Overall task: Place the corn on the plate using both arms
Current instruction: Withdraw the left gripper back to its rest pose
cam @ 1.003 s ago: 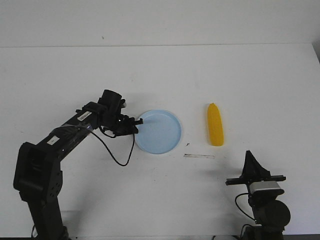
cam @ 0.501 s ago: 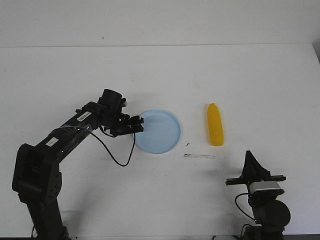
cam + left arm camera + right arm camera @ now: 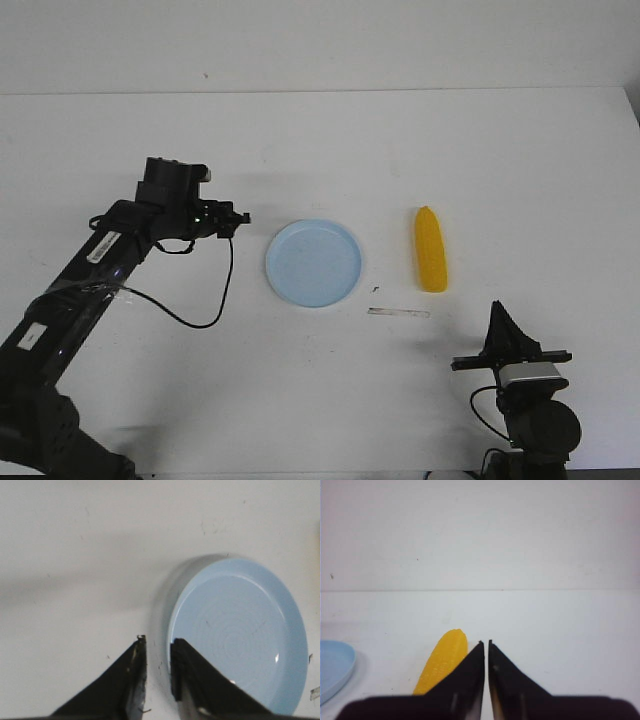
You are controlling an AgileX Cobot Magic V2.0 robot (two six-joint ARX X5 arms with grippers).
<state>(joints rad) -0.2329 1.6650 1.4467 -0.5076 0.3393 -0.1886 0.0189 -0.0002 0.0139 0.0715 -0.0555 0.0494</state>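
Observation:
The pale blue plate [image 3: 314, 263] lies flat at the table's middle, empty. The yellow corn [image 3: 431, 249] lies on the table to its right, tip pointing away from me. My left gripper [image 3: 238, 217] hovers just left of the plate, apart from it. In the left wrist view its jaws [image 3: 157, 642] stand a little apart with nothing between them, next to the plate's rim [image 3: 172, 625]. My right gripper [image 3: 503, 322] rests at the front right, short of the corn. Its jaws [image 3: 484, 642] are closed and empty, with the corn [image 3: 442, 660] just beyond.
A thin grey strip [image 3: 398, 312] and a dark speck [image 3: 374, 289] lie on the white table between the plate and my right arm. A loose black cable [image 3: 205, 300] hangs from my left arm. The plate's edge [image 3: 337, 672] shows in the right wrist view.
My left gripper has come off the plate's left rim and drawn back to the left and upward. The plate, the corn and the right arm have stayed put.

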